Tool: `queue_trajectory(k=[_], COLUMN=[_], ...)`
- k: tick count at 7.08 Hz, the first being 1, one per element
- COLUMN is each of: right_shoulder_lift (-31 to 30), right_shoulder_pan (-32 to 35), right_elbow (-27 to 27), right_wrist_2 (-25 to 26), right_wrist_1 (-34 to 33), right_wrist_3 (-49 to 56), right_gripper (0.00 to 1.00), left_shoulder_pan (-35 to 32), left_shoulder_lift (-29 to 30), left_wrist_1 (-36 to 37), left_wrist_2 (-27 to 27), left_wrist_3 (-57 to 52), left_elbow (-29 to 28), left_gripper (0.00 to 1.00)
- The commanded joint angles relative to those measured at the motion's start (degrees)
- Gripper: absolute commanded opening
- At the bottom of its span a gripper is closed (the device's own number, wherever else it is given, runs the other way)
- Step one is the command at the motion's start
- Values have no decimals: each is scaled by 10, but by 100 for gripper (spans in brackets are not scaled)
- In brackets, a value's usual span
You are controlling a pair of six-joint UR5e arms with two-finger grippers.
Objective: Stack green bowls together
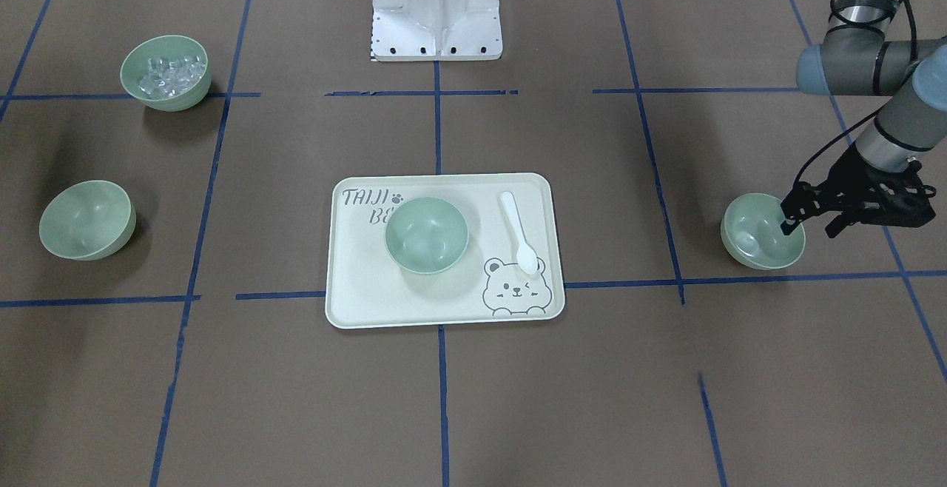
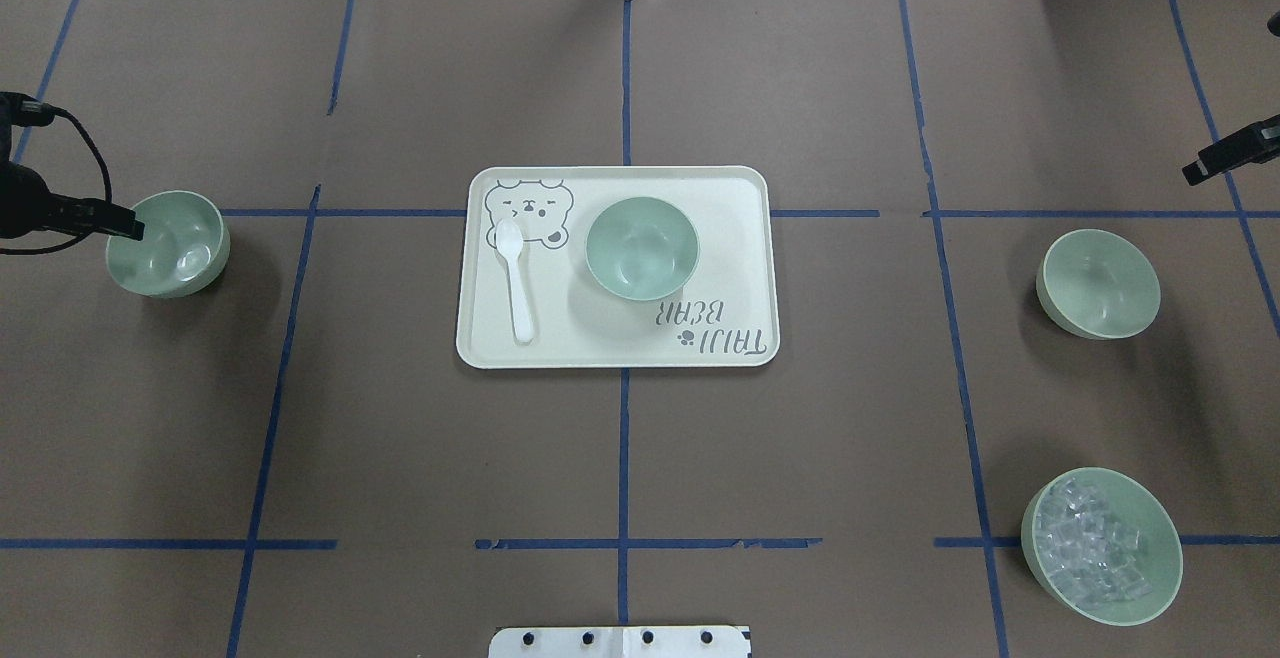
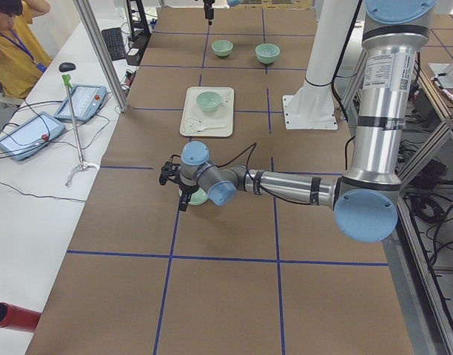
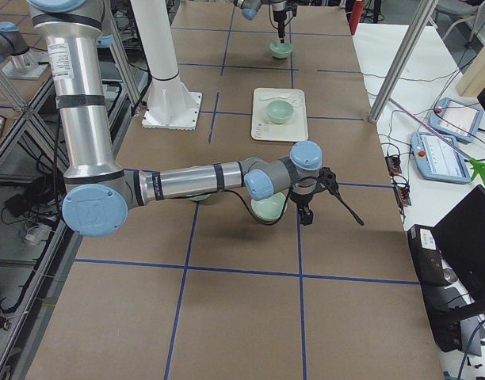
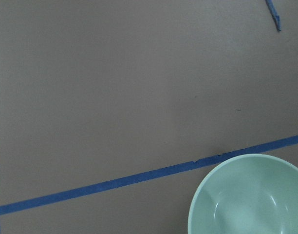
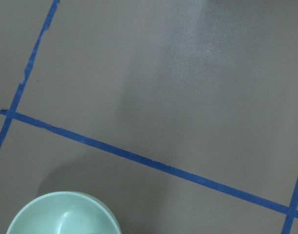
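Observation:
Three plain green bowls stand apart. One (image 1: 426,235) (image 2: 642,248) sits on the cream tray (image 1: 370,309). One (image 1: 751,241) (image 2: 175,248) is at my left gripper (image 1: 810,229), which is open, with one finger inside the bowl's rim and the other outside it. The left wrist view shows part of this bowl (image 5: 249,195). The third (image 1: 87,219) (image 2: 1098,283) stands on my right side, and part of it shows in the right wrist view (image 6: 64,214). My right gripper (image 2: 1230,153) shows as a black bar at the overhead view's edge, beyond that bowl; the right view shows it open.
A like green bowl of clear ice cubes (image 1: 166,72) (image 2: 1100,546) stands near the robot's base on my right. A white spoon (image 1: 518,232) lies on the tray beside the bowl. Blue tape lines cross the brown table.

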State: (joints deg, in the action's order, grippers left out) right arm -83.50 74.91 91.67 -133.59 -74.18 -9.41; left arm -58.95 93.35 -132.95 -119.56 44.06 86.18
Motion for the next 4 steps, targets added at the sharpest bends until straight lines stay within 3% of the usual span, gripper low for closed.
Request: queue_trajectory(k=[1, 2, 4], right_shoulder_lift=[0, 0, 0], right_shoulder_pan=[1, 1, 1], right_elbow=[1, 2, 4], right_wrist_2=[0, 0, 0], right_wrist_1=[0, 0, 0], right_wrist_3=[0, 0, 0], right_gripper=[100, 100, 100], left_shoulder_pan=[14, 12, 10], left_shoulder_lift=[-1, -2, -4], left_wrist_1=[-17, -17, 0], left_wrist_2=[13, 11, 6], left_wrist_3=[16, 15, 12], left_elbow=[-10, -1, 52], left_gripper=[14, 0, 0])
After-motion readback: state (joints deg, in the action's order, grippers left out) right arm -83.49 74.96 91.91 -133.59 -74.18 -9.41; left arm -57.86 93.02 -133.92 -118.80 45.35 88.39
